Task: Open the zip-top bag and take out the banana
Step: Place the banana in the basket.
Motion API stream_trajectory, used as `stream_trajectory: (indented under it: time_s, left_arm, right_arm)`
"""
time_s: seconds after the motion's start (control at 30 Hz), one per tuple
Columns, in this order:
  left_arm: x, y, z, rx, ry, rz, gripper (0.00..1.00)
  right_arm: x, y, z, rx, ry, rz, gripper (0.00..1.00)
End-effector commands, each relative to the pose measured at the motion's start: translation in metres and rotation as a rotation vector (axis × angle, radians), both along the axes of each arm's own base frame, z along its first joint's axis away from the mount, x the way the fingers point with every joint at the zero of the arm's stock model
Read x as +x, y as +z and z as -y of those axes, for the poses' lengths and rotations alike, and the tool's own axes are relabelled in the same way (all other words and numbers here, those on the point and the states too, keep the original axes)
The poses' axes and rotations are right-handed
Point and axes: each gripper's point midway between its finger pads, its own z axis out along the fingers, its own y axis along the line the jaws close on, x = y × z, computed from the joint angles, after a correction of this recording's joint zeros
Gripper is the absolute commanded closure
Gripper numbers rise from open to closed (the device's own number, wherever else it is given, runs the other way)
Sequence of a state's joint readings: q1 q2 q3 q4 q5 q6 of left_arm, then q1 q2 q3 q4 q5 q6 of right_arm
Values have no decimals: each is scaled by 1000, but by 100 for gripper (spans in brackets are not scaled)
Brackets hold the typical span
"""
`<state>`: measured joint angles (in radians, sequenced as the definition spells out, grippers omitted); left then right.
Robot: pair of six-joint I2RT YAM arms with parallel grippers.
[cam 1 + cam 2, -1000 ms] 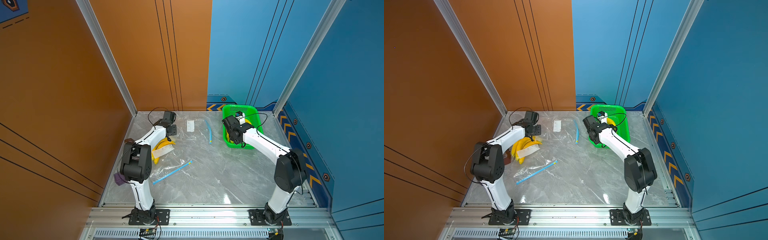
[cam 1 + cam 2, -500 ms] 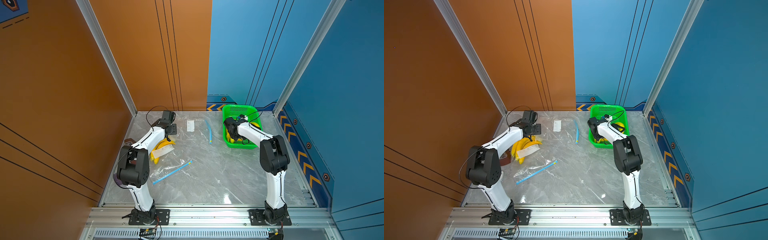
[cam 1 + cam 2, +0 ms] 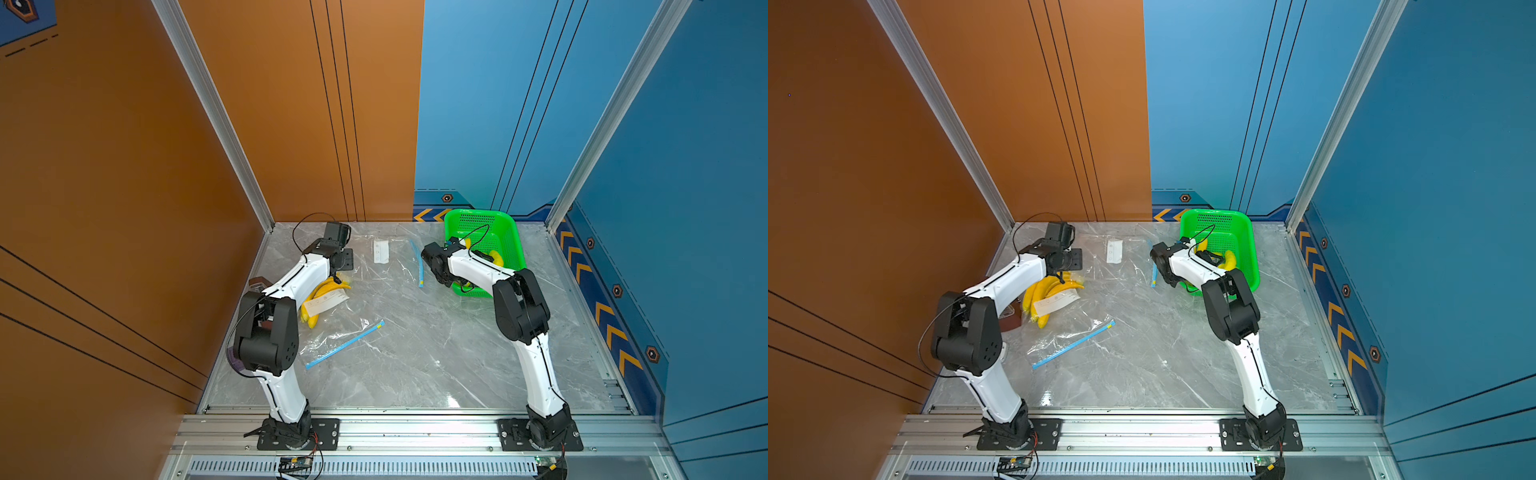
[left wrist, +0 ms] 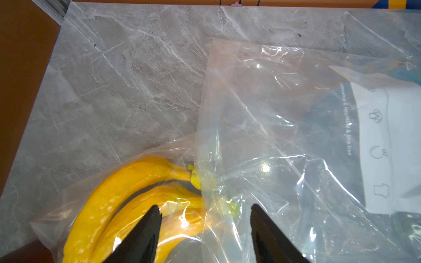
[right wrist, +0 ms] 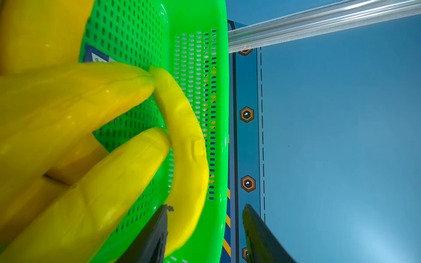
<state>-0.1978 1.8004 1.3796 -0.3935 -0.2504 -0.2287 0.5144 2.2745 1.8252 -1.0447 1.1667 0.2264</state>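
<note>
My left gripper (image 4: 205, 205) hangs empty, jaws apart, over the bananas (image 4: 127, 182) inside the zip-top bag (image 4: 173, 146), I reckon to pinch plastic, while my right gripper (image 5: 205, 207), jaws also apart, is over the green basket (image 5: 224, 113) beside a loose banana (image 5: 189, 148).

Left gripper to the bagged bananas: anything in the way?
Yes. The bananas lie inside the zip-top bag, so its film sits between them and the open left gripper. A second clear bag overlaps their stem end.
</note>
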Motion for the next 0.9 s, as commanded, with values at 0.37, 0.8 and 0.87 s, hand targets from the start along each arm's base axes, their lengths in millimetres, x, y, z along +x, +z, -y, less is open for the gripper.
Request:
stream_trajectory:
  time_s: [0.37,0.8,0.87]
  left_arm:
    - [-6,2,5,8,-22,-6,35]
    - [-17,56,24,-3,-35,116,2]
    - [-24,72,26,-25,-23,155,2]
  right_arm:
    - [-18,32,17,600,-105,190,46]
    - [-60,61,-22,1086,52,348,41]
    - [-68,65,-38,1141,109,342,40]
